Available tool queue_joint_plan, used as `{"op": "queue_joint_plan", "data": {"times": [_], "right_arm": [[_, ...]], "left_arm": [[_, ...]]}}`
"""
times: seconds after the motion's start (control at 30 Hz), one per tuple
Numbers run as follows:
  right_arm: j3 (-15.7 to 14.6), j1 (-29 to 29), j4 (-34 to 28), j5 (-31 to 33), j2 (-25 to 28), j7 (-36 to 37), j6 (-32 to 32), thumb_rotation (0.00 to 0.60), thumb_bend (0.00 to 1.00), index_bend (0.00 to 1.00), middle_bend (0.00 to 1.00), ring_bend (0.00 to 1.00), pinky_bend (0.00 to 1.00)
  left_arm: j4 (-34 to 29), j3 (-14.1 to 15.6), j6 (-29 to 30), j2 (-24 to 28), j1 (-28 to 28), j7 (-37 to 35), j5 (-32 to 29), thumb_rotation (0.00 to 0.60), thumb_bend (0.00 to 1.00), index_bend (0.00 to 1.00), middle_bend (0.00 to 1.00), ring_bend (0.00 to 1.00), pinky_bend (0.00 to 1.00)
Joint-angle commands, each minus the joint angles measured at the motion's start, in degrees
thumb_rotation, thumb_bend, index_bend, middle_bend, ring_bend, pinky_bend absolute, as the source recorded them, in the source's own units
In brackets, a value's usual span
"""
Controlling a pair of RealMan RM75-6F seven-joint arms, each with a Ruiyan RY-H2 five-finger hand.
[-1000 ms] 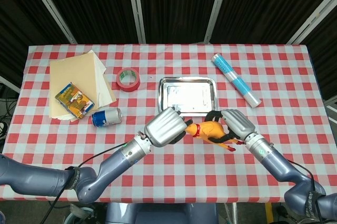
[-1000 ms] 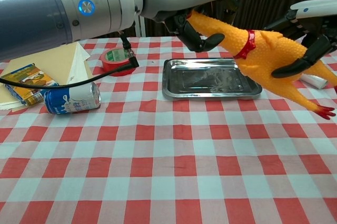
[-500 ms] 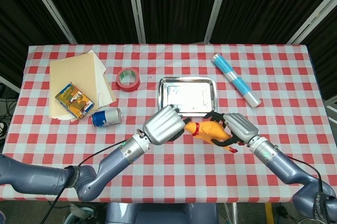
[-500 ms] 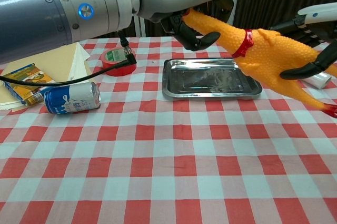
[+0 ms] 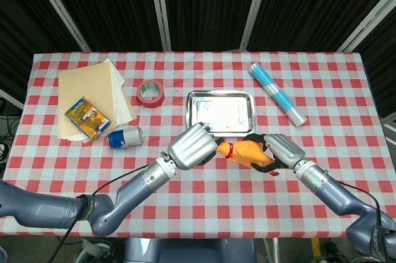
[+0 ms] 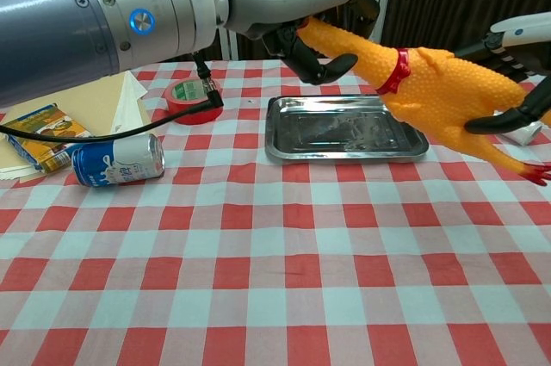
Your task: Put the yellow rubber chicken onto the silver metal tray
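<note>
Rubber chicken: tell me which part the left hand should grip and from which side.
Grip the neck end of the rubber chicken, coming from the robot's left. It hangs stretched sideways above the table, head toward the left hand, while the right hand holds the fat body near the legs.

one chicken (image 5: 246,152), one tray (image 5: 193,125), one can (image 5: 125,137)

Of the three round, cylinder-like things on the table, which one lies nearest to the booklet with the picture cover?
The blue and white can, on its side just right of the booklet. The red tape roll sits farther up, and the blue and white tube lies across the table.
</note>
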Motion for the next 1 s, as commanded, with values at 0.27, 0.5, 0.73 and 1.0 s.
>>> {"op": "queue_joint_plan", "data": {"times": [0.27, 0.5, 0.73, 1.0], "right_arm": [[0.38, -0.11, 0.31, -0.09, -0.15, 0.65, 1.23, 0.600, 0.49, 0.76, 0.63, 0.68, 0.68], [0.68, -0.36, 0.86, 0.42, -1.29, -0.26, 2.81, 0.600, 0.63, 1.00, 0.91, 0.97, 0.92], [0.63, -0.82, 0.89, 0.78, -1.39, -1.07, 3.84, 0.600, 0.64, 0.98, 0.93, 0.95, 0.92], [-0.51, -0.83, 0.15, -1.16, 0.79, 0.34, 2.63, 0.600, 0.45, 0.29, 0.46, 0.41, 0.47]], "left_arm": [[0.06, 0.83, -0.19, -0.53, -0.22, 1.09, 0.33, 0.600, 0.85, 0.61, 0.71, 0.62, 0.69], [-0.63, 1.52, 0.12, -1.16, -0.08, 1.57, 1.32, 0.600, 0.85, 0.61, 0.71, 0.63, 0.69], [-0.65, 1.10, 0.69, -0.95, 0.05, 1.75, 1.56, 0.600, 0.85, 0.61, 0.71, 0.62, 0.69], [0.99, 1.00, 1.25, -1.10, 0.02, 2.97, 1.90, 0.600, 0.85, 0.61, 0.71, 0.63, 0.69]]}}
